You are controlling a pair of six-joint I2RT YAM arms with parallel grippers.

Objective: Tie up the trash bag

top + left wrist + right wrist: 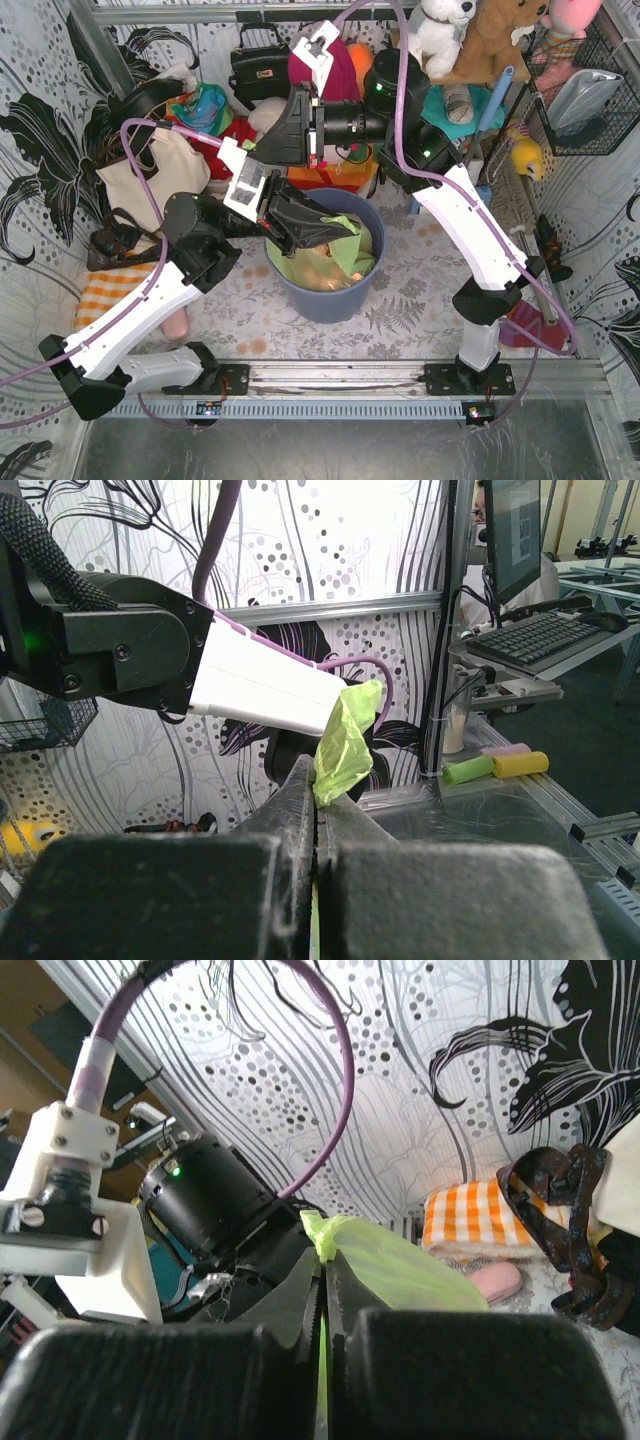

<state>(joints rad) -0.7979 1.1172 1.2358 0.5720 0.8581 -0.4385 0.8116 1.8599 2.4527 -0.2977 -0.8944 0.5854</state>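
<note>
The trash bag (335,262) is thin lime-green plastic lining the round blue-grey bin (330,298) at the table's middle, with brownish waste showing inside. My left gripper (352,228) is over the bin's opening, shut on a flap of the bag's rim; in the left wrist view (318,782) a green strip (344,748) sticks up from the closed jaws. My right gripper (258,152) is up and to the left of the bin, shut on another piece of the bag; in the right wrist view (323,1256) green plastic (400,1270) spreads from the closed jaws.
A cream tote bag (150,175) and an orange checked cloth (105,290) lie left of the bin. A black handbag (258,65), clothes and plush toys (480,30) crowd the back. A wire basket (590,95) hangs at the right. The two wrists cross close together above the bin.
</note>
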